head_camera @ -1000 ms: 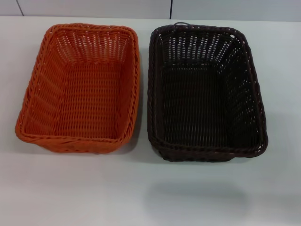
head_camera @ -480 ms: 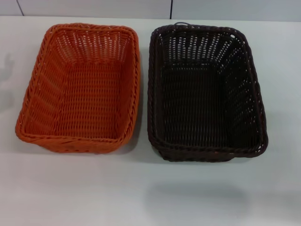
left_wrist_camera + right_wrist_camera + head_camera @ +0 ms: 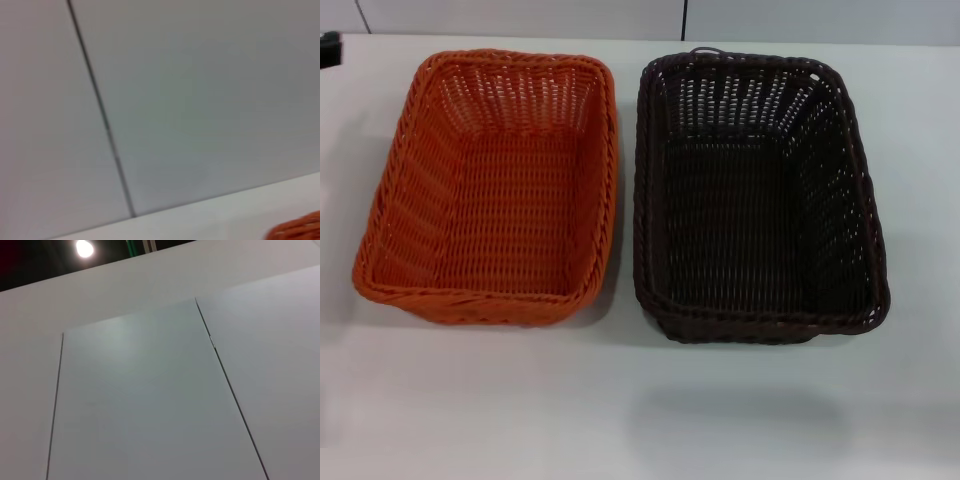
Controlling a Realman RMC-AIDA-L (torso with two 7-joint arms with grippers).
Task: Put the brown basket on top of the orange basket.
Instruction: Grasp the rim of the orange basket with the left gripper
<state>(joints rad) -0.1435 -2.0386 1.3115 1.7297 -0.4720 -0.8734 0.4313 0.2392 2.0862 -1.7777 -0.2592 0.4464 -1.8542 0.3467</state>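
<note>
The orange basket (image 3: 490,190) sits upright on the left side of the white table (image 3: 640,410), open side up. Close beside it on the right stands the brown basket (image 3: 755,195), also upright, with a narrow gap between their rims. Both baskets hold nothing. A dark tip of my left gripper (image 3: 328,48) shows at the far left edge, beyond the orange basket's far left corner and apart from it. In the left wrist view a corner of the orange basket (image 3: 300,231) shows low at the edge. My right gripper is out of view.
A pale panelled wall (image 3: 520,15) runs behind the table's far edge. The left wrist view shows that wall (image 3: 200,100) and a strip of the table (image 3: 200,220). The right wrist view shows only wall panels (image 3: 150,405) and a ceiling light (image 3: 84,247).
A dark part of my left arm has come into the head view at the far left edge, where only a faint shadow showed before. The baskets have not moved.
</note>
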